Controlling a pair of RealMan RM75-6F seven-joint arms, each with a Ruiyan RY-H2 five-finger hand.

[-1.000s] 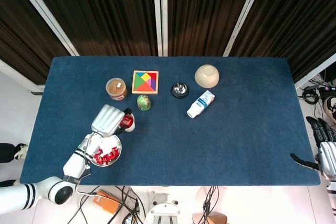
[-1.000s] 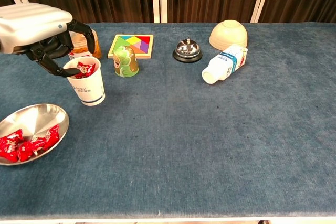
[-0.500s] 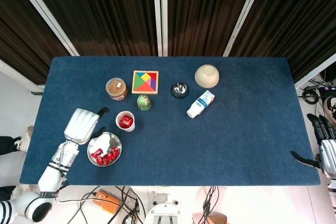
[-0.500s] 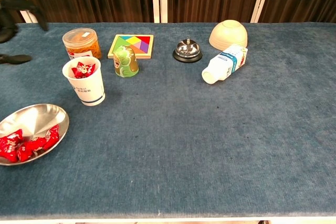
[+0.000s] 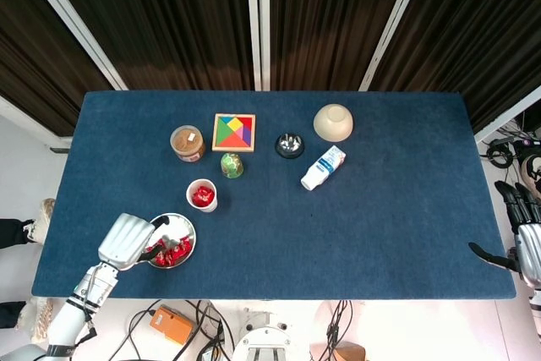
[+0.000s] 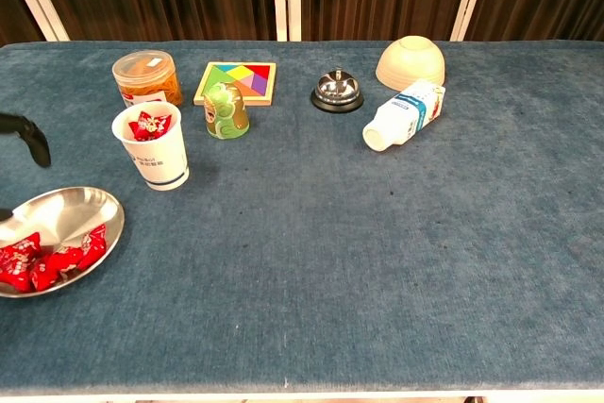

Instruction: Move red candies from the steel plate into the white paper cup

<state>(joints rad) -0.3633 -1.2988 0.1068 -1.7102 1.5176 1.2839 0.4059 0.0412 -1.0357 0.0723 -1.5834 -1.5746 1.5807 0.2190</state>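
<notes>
Blue table (image 6: 396,271). Jar (image 6: 146,78) at 10 o'clock, tangram (image 6: 237,82) at 11 with green figurine (image 6: 226,110) just in front. Bell (image 6: 337,90) at 12. Upturned bowl (image 6: 411,61) at 1, bottle (image 6: 404,115) lying on its side just below it.

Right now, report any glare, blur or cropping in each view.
Head view: sharp and evenly lit, objects casting only faint shadows; the right hand is cut by the frame edge. Chest view: bright reflection on the steel plate, and the left hand is mostly cropped at the left edge.
</notes>
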